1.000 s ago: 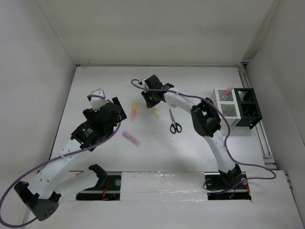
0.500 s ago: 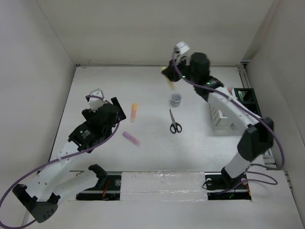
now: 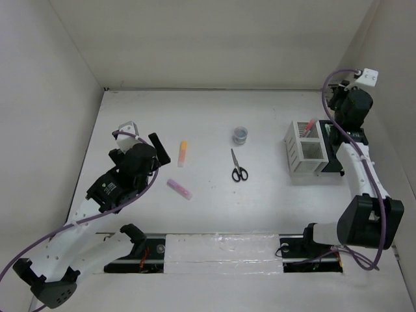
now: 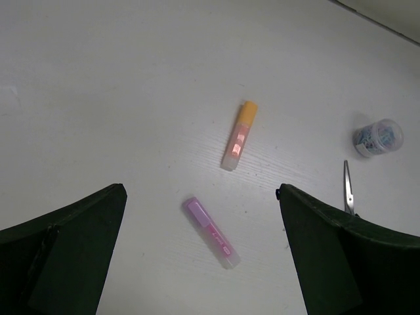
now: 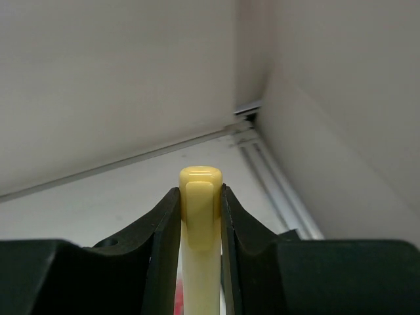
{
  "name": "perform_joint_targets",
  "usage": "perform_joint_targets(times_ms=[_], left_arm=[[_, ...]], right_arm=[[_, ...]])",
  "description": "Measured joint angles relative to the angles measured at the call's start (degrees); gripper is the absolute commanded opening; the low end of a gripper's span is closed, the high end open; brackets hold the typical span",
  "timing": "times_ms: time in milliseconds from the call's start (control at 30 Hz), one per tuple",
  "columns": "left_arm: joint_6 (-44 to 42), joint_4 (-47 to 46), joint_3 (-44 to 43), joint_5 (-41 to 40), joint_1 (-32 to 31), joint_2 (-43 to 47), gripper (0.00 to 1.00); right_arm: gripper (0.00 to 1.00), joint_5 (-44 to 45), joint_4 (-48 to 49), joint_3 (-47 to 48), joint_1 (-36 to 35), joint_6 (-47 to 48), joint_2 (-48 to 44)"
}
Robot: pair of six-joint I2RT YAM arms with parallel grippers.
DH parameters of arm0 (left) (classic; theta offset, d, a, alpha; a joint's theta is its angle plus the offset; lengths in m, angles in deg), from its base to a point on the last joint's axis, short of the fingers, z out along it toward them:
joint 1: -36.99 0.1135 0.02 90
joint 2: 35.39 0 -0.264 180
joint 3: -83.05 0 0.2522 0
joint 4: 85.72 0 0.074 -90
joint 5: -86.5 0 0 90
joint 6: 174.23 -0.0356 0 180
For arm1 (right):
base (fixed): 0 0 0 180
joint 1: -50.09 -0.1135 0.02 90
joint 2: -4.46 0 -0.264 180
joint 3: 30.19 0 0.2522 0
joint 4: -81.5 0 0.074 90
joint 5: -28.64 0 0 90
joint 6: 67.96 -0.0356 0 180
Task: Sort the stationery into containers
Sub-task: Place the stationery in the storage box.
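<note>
The yellow highlighter (image 5: 200, 262) is clamped between the fingers of the right gripper (image 5: 199, 197), raised at the far right near the white mesh box (image 3: 298, 156), where an orange-red pen (image 3: 311, 125) leans. The black box (image 3: 331, 133) beside it is largely hidden by the arm, so its contents are unclear. On the surface (image 3: 214, 110) lie the scissors (image 3: 238, 166), the clear tub of small blue-grey pieces (image 3: 240, 135) just beyond them, and the orange highlighter (image 4: 239, 134) and purple highlighter (image 4: 211, 232), apart, beneath the left gripper (image 4: 200, 191), which hangs spread wide and empty.

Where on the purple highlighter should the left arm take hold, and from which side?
Mid-barrel of the purple highlighter, from straight above, closing across its narrow width. It lies flat and diagonal on the table, apart from the orange highlighter, so both long sides are free.
</note>
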Motion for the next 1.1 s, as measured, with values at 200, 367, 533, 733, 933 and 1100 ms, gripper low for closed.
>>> perform_joint_targets(times_ms=[200, 367, 533, 733, 933, 1100], left_arm=[[-0.6, -0.9, 0.0, 1.0, 0.0, 0.6, 1.00], [-1.1, -1.5, 0.0, 1.7, 0.0, 0.8, 1.00], [-1.6, -2.0, 0.2, 2.6, 0.0, 1.8, 1.00], [-1.9, -2.0, 0.3, 3.6, 0.0, 2.5, 1.00], [-2.5, -2.4, 0.4, 4.4, 0.0, 3.3, 1.00], [-2.9, -2.4, 0.4, 5.0, 0.0, 3.6, 1.00]], right_arm=[[0.00, 4.6, 1.5, 0.0, 8.5, 0.0, 3.5], [0.00, 5.8, 2.3, 0.0, 11.3, 0.0, 7.5], [0.00, 5.0, 2.5, 0.1, 12.5, -0.2, 10.8], [0.00, 2.2, 2.9, 0.1, 12.8, -0.6, 14.1], [0.00, -0.3, 3.8, 0.1, 13.5, -1.7, 14.8], [0.00, -1.0, 5.8, -0.9, 13.6, -1.9, 14.7]])
